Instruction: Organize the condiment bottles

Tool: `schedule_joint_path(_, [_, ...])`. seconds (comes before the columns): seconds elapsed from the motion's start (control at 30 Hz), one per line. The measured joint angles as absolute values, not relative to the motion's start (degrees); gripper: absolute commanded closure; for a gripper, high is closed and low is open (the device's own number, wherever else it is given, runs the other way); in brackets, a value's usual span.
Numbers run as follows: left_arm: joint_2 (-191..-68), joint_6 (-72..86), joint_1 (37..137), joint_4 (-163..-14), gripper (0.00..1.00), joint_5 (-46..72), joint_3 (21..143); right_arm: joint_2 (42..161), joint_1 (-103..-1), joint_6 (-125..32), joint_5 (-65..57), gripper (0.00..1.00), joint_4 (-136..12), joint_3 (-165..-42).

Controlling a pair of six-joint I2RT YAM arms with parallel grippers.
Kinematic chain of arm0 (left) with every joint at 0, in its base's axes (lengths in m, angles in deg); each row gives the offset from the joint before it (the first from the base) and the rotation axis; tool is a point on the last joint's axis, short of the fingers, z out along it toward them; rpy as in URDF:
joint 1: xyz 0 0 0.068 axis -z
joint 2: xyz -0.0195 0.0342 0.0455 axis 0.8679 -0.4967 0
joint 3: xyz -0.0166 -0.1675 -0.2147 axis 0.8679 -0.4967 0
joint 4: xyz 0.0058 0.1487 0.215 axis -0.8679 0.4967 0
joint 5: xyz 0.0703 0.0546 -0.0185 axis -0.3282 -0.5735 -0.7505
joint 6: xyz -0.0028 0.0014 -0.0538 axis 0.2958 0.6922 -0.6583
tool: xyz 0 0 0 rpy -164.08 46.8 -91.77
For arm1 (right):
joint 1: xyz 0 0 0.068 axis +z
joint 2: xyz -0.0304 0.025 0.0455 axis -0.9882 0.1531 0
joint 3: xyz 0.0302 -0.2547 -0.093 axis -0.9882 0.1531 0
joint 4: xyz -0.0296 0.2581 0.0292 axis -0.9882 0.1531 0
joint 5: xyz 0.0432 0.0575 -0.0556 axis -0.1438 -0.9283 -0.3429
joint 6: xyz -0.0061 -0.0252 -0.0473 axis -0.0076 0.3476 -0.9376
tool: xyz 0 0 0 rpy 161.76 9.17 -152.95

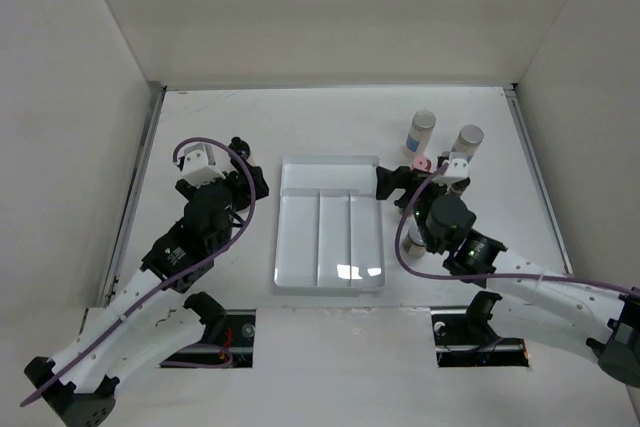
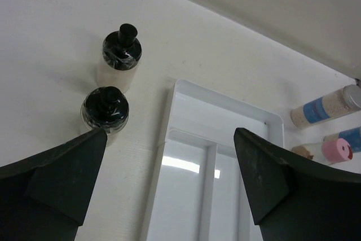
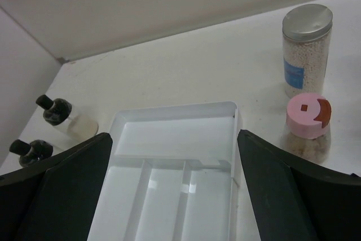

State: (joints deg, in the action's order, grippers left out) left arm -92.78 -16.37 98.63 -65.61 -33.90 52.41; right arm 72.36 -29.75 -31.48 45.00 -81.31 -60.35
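here, the black-capped bottles (image 2: 119, 55) are stood upright left of the white tray (image 1: 330, 161), caps upward, long axes vertical; the silver-lidded jar (image 3: 305, 49) and pink-capped jar (image 3: 307, 119) likewise at its right. left gripper (image 2: 170, 136) and right gripper (image 3: 175, 136) are held wide, nothing gripped.

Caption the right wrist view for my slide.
Open right hand facing the white tray, with a pink-capped bottle and a silver-lidded jar beside it.
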Motion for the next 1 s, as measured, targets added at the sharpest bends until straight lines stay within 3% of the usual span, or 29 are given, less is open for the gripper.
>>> schedule_joint_path(0.47, [-94.37, -10.86, 95.9, -65.7, 0.0, -38.18, 49.29, 72.73, -29.38, -36.23, 43.47, 0.0, -86.06, -58.36])
schedule_joint_path(0.5, [-94.86, -10.14, 95.86, -66.53, 0.0, -38.18, 48.76, 72.73, -29.19, -36.88, 42.83, 0.09, -87.08, -57.68])
schedule_joint_path(0.53, [-95.49, -9.55, 95.79, -67.42, 0.0, -38.16, 48.28, 72.73, -28.97, -37.6, 42.29, 0.4, -87.61, -57.11])
schedule_joint_path(0.57, [-96.23, -9.05, 95.53, -68.25, 0.05, -38.12, 47.8, 72.78, -28.92, -38.43, 41.83, 0.63, -87.78, -56.72])
schedule_joint_path(0.6, [-96.98, -8.74, 95.35, -69.06, 0.17, -38.07, 47.34, 72.87, -28.92, -38.83, 41.56, 0.74, -87.8, -56.59])
schedule_joint_path(0.63, [-97.76, -8.41, 95.11, -69.96, 0.35, -37.99, 46.84, 72.91, -28.92, -38.94, 41.3, 0.77, -87.78, -56.59])
schedule_joint_path(0.67, [-98.57, -8.22, 94.83, -70.79, 0.43, -37.96, 46.31, 72.89, -28.92, -39.02, 41.08, 0.76, -87.78, -56.59])
schedule_joint_path(0.73, [-100.23, -7.5, 94.28, -71.79, 0.42, -37.9, 45.55, 72.8, -28.92, -38.87, 40.62, 0.69, -87.78, -56.59])
schedule_joint_path(0.87, [-104.73, -7.08, 94.11, -74.29, 0.17, -38.2, 44.59, 72.84, -28.92, -38.7, 39.73, 0.48, -87.74, -56.59])
schedule_joint_path(0.93, [-106.96, -7.12, 93.93, -75.14, 0.11, -38.62, 44.13, 73.35, -28.92, -38.76, 39.53, 0.37, -87.8, -56.61])
schedule_joint_path(1.0, [-108.87, -7.1, 93.6, -76.32, 0.11, -38.99, 43.65, 74.5, -28.92, -38.85, 39.31, 0.32, -87.76, -56.61])
